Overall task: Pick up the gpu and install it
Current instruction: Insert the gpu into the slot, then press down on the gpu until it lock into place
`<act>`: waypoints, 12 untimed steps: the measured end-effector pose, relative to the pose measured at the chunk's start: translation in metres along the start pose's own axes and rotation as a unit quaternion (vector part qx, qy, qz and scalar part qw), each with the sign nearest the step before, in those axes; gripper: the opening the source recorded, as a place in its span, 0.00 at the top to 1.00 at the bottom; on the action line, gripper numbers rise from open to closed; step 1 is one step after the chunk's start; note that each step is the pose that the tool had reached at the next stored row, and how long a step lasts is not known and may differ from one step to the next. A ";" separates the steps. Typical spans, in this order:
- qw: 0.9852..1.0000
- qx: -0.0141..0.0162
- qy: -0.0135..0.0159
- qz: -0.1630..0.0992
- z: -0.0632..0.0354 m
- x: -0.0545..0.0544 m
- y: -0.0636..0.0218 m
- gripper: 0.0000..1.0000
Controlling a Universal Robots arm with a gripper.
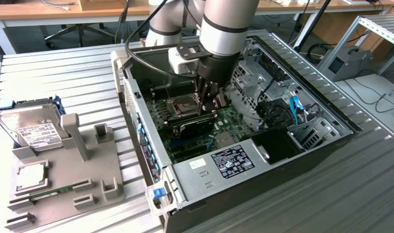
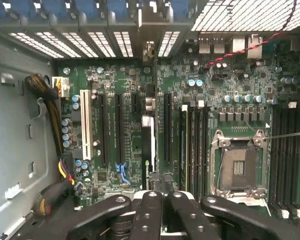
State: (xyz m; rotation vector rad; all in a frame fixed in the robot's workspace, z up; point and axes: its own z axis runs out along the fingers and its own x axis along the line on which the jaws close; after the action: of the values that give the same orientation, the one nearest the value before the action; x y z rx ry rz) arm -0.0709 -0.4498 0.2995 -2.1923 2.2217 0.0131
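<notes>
We see an open computer case (image 1: 204, 194) filling the middle of the exterior view, lying on a ribbed metal table (image 1: 61, 77). The robot arm (image 1: 226, 29) comes down from the top centre of that frame into the case. To the exterior view's left, in the lower left of the frame, sits a grey holder tray (image 1: 109, 189) with upright posts; a silver hard drive (image 1: 30, 128) with a white label leans at its upper left corner, and a narrow green memory stick (image 1: 51, 193) lies in a slot near the lower left edge. At the top of the frame we see wooden desks (image 1: 48, 8).

The wrist view looks straight down on the green motherboard (image 2: 230, 85), which the exterior view shows only in part behind the arm. Here we can make out the square processor socket (image 2: 238, 167) at centre right, the long black expansion slots (image 2: 119, 130) at centre left, a white slot (image 2: 84, 125) beside them, and a bundle of yellow and black cables (image 2: 52, 107) along the left wall.

The gripper (image 2: 159, 197) sits at the bottom centre of the wrist view, its black fingers (image 2: 149, 215) drawn close together near the gpu (image 2: 148, 150). We see the card edge-on as a thin upright strip in the centre of the frame, standing over the board among the expansion slots. In the exterior view the gripper (image 1: 208, 104) is low inside the case, just above the board.
</notes>
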 end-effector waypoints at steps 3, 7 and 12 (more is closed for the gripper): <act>1.000 0.000 0.000 0.000 0.0041 0.000 0.0160 0.89; 1.000 0.000 0.000 0.000 0.0185 -0.001 0.0423 0.89; 1.000 0.000 0.001 0.000 0.0187 -0.007 0.0473 0.89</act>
State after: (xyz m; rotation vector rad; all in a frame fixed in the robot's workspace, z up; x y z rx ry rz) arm -0.1180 -0.4415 0.2806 -2.1933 2.2227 0.0097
